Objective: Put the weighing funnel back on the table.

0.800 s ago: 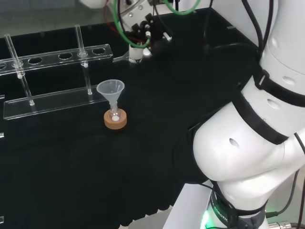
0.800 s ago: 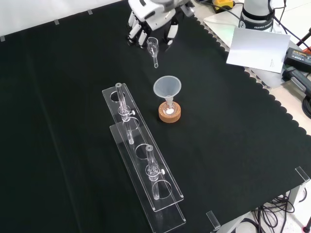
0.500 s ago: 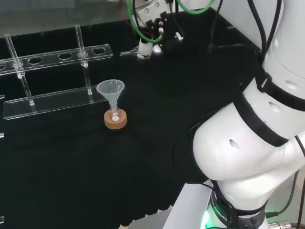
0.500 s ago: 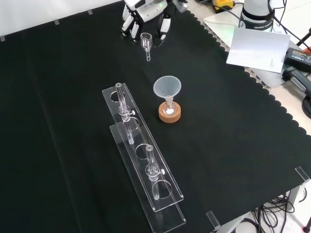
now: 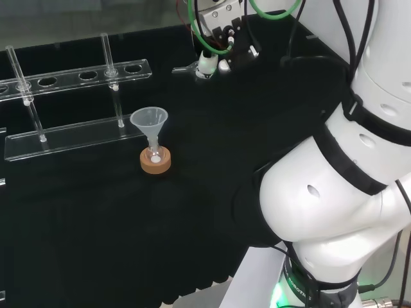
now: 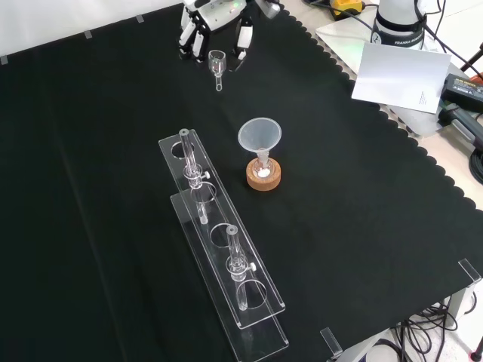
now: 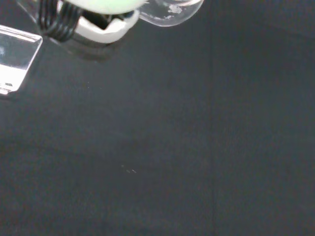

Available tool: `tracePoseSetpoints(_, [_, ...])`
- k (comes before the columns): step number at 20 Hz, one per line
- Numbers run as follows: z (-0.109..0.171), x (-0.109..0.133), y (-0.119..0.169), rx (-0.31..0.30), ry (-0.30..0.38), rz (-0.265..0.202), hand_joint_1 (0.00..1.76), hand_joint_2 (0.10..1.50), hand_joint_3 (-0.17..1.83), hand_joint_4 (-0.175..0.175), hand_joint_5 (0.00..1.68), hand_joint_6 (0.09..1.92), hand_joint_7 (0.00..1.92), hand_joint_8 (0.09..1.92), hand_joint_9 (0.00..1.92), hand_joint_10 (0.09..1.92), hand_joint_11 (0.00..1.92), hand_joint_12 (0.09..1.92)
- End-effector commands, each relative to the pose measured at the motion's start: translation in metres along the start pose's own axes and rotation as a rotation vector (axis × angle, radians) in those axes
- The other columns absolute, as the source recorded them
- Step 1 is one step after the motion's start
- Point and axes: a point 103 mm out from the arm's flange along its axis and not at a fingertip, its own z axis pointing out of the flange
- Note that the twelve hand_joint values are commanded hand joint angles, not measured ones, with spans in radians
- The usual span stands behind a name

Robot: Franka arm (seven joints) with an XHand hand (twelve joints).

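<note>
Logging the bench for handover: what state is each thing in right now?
Weighing funnel: held by the hand.
Hand: shut on it.
Funnel: upright, stem in flask.
Flask: upright on cork ring.
Rack: two tubes upright in it.

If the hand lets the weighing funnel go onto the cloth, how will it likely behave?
The weighing funnel, held between the fingers of the hand, is a small clear piece, so it is probably light and fragile. Its round cup and narrow stem suggest it could roll in an arc once released, though the black cloth may damp that.
</note>
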Motion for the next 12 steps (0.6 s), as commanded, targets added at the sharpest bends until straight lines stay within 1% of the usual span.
tracePoseSetpoints(1, [0.018,-0.016,0.028,0.014,0.026,-0.004,1.12,0.71,0.53,0.175,1.31,0.55,0.63,0.65,1.11,0.15,1.03,0.87])
tracePoseSetpoints(6, [0.035,-0.024,0.052,0.031,0.036,-0.005,1.12,0.71,0.53,0.175,1.31,0.55,0.63,0.65,1.11,0.15,1.03,0.87])
tracePoseSetpoints(12, [0.056,-0.024,0.081,0.051,0.034,-0.027,1.12,0.71,0.53,0.175,1.31,0.55,0.63,0.65,1.11,0.15,1.03,0.87])
